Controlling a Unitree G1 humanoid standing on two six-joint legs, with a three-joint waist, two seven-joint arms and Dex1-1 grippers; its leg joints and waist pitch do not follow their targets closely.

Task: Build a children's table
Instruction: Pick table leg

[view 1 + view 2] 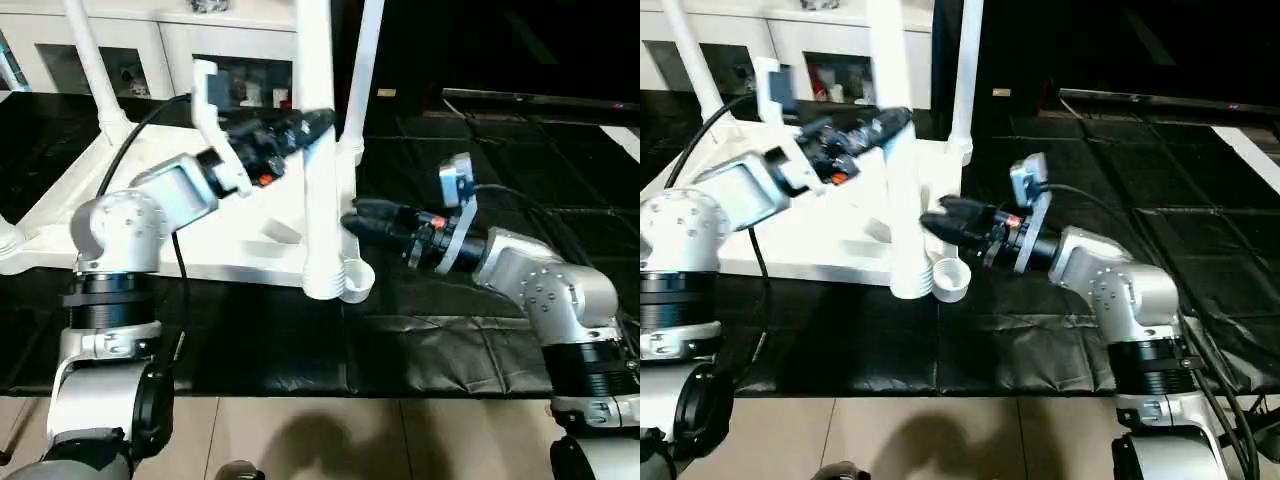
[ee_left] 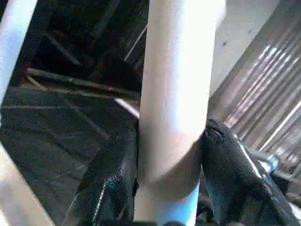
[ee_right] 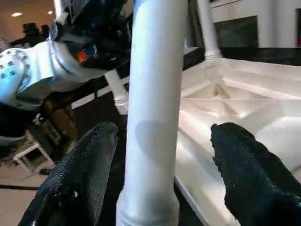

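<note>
From the head views, the tabletop point(image 1: 215, 235) lies underside up on the black-covered table, two legs already standing in its far sockets. A third leg point(image 1: 318, 150) stands at the near right corner socket point(image 1: 350, 280). The left gripper point(image 1: 310, 125) clamps it partway up; the right gripper point(image 1: 352, 220) sits just beside its lower part.

In the left wrist view, the fingers point(image 2: 113, 183) press both sides of the tube. It looks light, stiff, smooth and probably slippery, so a firm hold low down should steer it best.

In the right wrist view, the fingers point(image 3: 84, 174) stand wide of the leg, touching nothing.
</note>
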